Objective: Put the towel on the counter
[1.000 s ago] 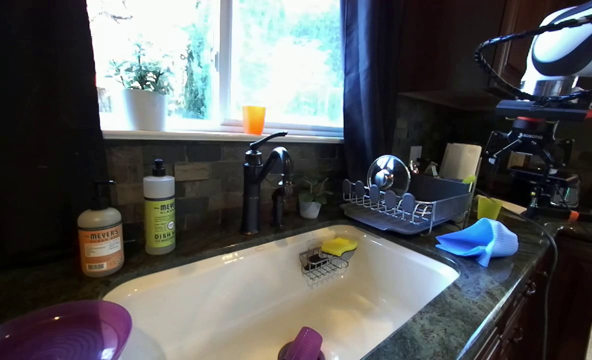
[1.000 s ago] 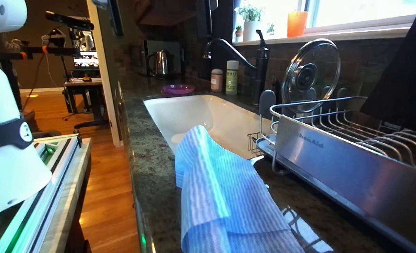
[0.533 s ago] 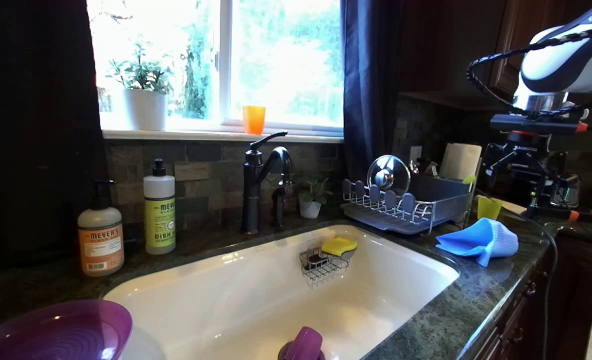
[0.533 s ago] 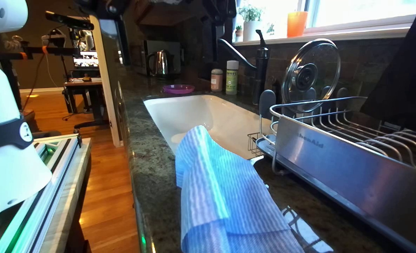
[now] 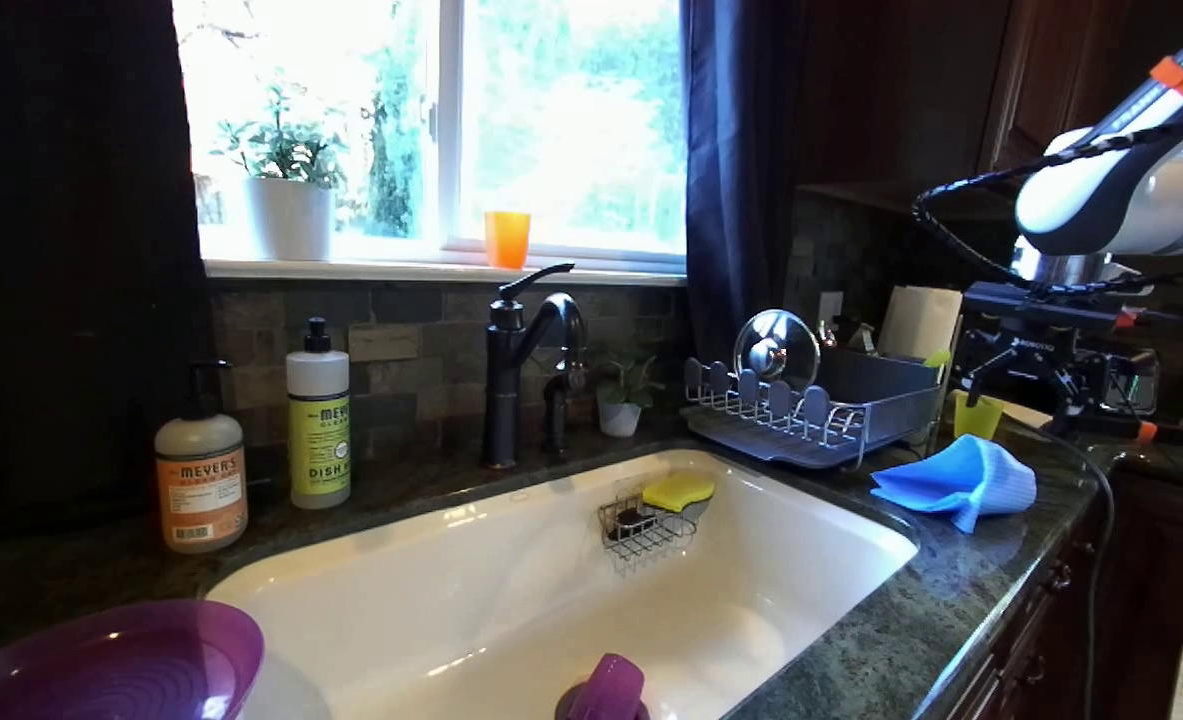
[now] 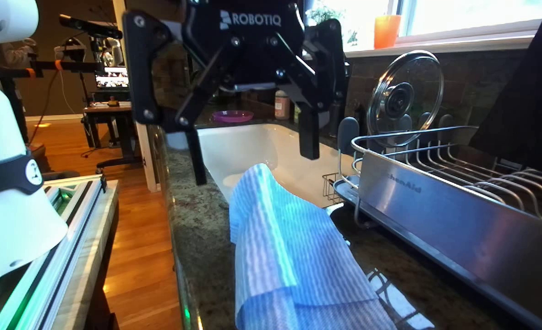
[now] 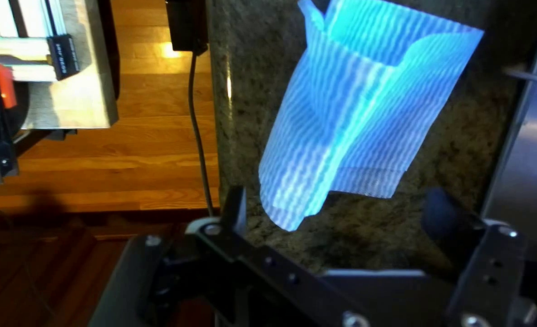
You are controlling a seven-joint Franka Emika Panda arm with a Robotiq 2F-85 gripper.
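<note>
At the wrist view's upper centre, towel (image 7: 361, 109): likely soft, light.
My hand (image 6: 255, 170) gapes, empty; I'd pinch the raised fold (image 7: 349, 136).

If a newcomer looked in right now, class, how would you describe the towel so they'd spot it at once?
Find the white sink in the dark counter, then the metal dish rack by one end of the sink. Between that rack and the counter's front edge lies the towel. Its fine blue stripes and loose folds set it apart from the rigid rack.
</note>
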